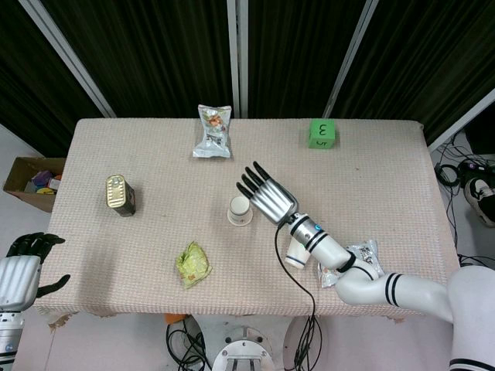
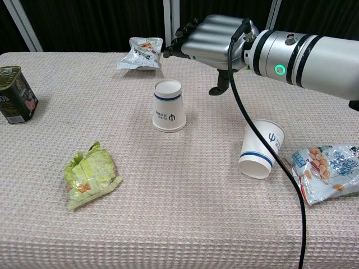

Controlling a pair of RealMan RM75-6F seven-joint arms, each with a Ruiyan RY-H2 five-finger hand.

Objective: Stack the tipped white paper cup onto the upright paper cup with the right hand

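Observation:
A white paper cup (image 1: 240, 209) (image 2: 169, 106) with a blue band stands near the table's middle, narrow end up. A second white cup (image 2: 261, 148) lies tipped to its right; in the head view this tipped cup (image 1: 295, 253) is partly hidden under my right forearm. My right hand (image 1: 268, 193) (image 2: 208, 40) hovers above the table, just right of and behind the standing cup, fingers stretched out and apart, holding nothing. It touches neither cup. My left hand (image 1: 25, 263) stays off the table's front-left corner, empty, and shows only in the head view.
A tin can (image 1: 120, 195) (image 2: 15, 94) stands at the left. A green crumpled packet (image 1: 192, 264) (image 2: 90, 182) lies near the front. Snack bags lie at the back (image 1: 213, 130) and front right (image 2: 328, 171). A green cube (image 1: 322, 133) sits far right.

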